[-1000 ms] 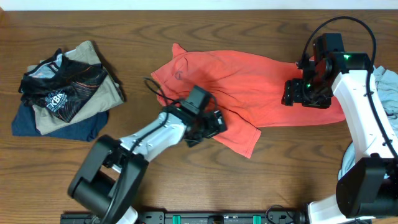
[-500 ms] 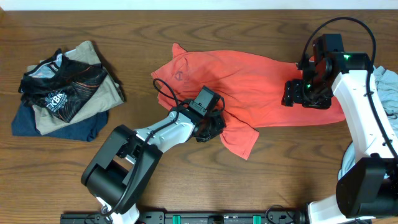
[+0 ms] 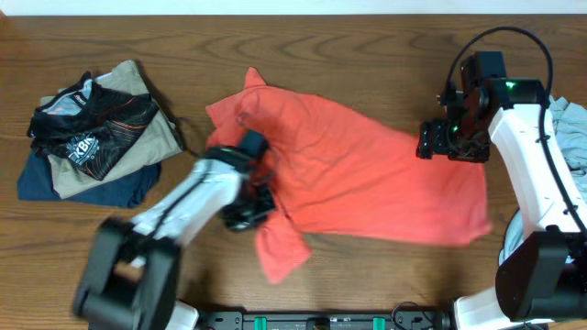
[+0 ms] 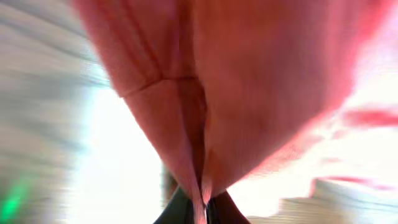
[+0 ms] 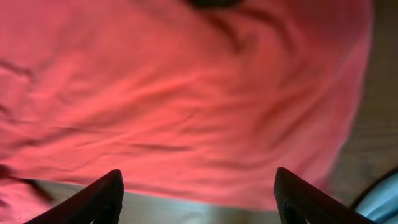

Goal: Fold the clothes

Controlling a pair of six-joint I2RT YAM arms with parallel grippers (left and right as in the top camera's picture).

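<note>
Worktop (image 3: 385,284): dark wood grain.
Coral-red T-shirt (image 3: 367,174): spread across the centre, bunched at its left end.
Left tool (image 3: 246,206): clamped on a fold of the T-shirt's left end.
Right tool (image 3: 449,142): fingers apart over the T-shirt's upper right edge, holding nothing.
Grey-blue shirt (image 3: 573,137): right edge.
Garment stack (image 3: 92,137): far left, apart from the T-shirt.

T-shirt (image 3: 367,183): coral-red | spread wrinkled at centre, lower-left sleeve bunched | grey-blue shirt (image 3: 576,128): crumpled at right edge
</note>
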